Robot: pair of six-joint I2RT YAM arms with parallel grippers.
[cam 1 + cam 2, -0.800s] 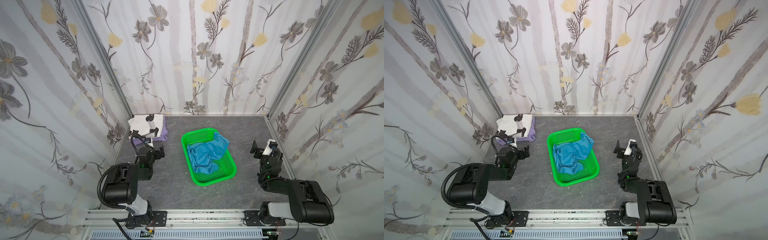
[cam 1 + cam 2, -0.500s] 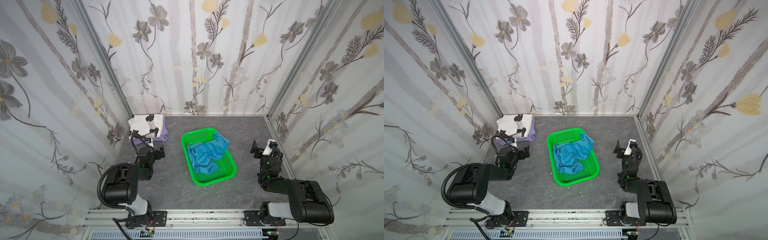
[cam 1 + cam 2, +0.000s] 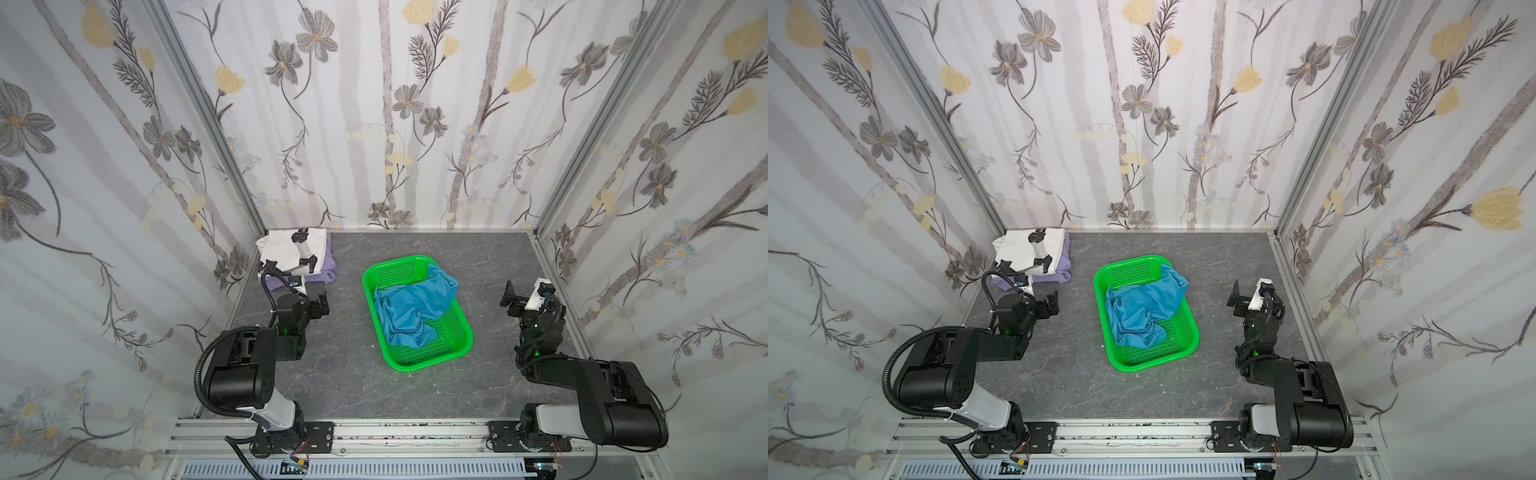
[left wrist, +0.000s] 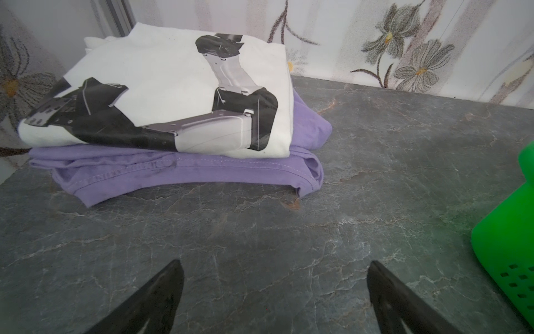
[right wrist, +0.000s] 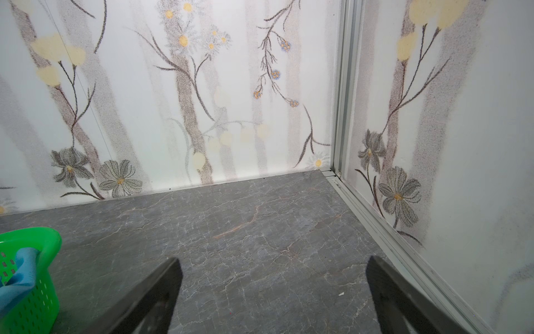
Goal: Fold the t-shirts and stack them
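A teal-blue t-shirt lies crumpled in the green basket, one corner draped over the far right rim; a bit of it shows in the right wrist view. In the back left corner a folded white t-shirt with black-grey figure prints rests on a folded lavender t-shirt. My left gripper hovers open just in front of that stack, holding nothing. My right gripper stands open and empty near the right wall.
The green perforated basket sits mid-table between the arms. Flowered walls close the left, back and right sides. An aluminium rail runs along the foot of the right wall, close to my right gripper.
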